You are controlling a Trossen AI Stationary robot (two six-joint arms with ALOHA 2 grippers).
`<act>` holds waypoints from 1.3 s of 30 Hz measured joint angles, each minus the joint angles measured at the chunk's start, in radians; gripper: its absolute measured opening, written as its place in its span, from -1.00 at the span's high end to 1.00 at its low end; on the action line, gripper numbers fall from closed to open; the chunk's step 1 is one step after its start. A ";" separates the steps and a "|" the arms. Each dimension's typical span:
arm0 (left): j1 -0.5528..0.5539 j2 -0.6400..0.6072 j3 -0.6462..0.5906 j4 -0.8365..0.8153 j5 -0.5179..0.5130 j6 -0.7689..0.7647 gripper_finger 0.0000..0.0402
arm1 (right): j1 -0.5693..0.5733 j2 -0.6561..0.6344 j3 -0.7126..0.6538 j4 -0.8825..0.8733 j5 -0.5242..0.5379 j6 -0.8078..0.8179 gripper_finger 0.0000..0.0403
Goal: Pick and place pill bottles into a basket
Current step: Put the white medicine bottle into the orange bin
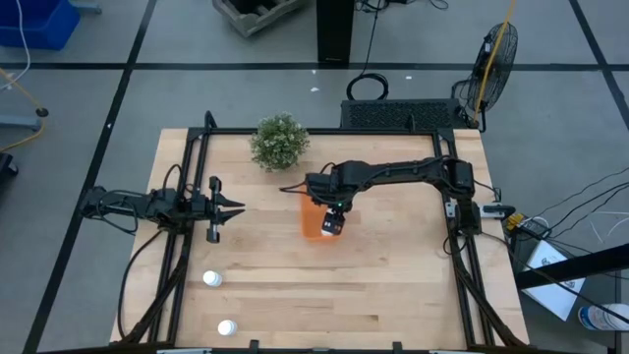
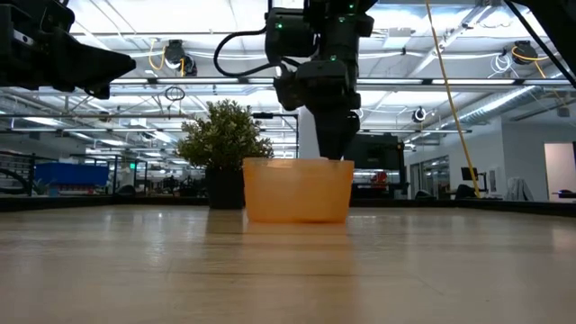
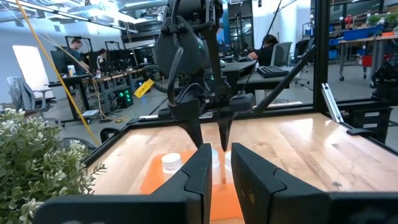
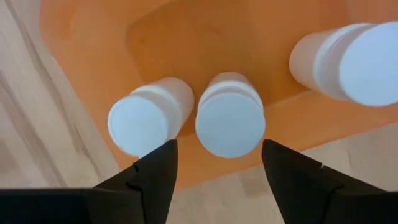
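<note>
Revealing three pill bottles (image 4: 230,123) inside basket (image 4: 87,50)

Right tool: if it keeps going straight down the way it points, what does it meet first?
Probably the white round-capped pill bottle between the open right tool's fingers, standing in the orange plastic basket; depth unclear.

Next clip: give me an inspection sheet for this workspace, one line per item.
Surface: wooden table, bare at front right.
Job's things: three pill bottles standing in the orange basket; two bottles left on the table, front left.
Clutter: potted plant at the back.
Grippers: right gripper open above the basket; left gripper open, waiting at the left edge.
Cables: leads on the floor at right.
Surroundings: fan, workshop, people at desks.
</note>
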 joint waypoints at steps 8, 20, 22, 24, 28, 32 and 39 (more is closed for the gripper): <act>0.000 0.000 0.000 0.000 0.000 0.000 0.67 | 0.020 -0.038 0.000 -0.060 0.030 0.043 -0.01; 0.000 0.000 0.000 0.000 0.000 0.000 0.67 | 0.114 -0.182 -0.022 0.030 0.082 0.016 0.88; 0.000 0.000 0.000 0.000 0.000 0.000 0.67 | 0.141 -0.244 -0.088 0.146 0.083 0.012 0.94; 0.000 0.000 0.000 0.000 0.000 0.000 0.67 | 0.163 -0.327 -0.200 0.305 0.084 0.014 0.95; 0.000 0.000 0.000 0.000 0.000 0.000 0.67 | 0.200 -0.525 -0.484 0.576 0.145 0.022 0.99; 0.000 0.000 0.000 0.000 0.000 0.000 0.67 | 0.219 -0.729 -0.756 0.850 0.193 -0.013 1.00; 0.000 0.000 0.000 0.000 0.000 0.000 0.67 | 0.242 -1.041 -1.134 1.120 0.215 -0.011 1.00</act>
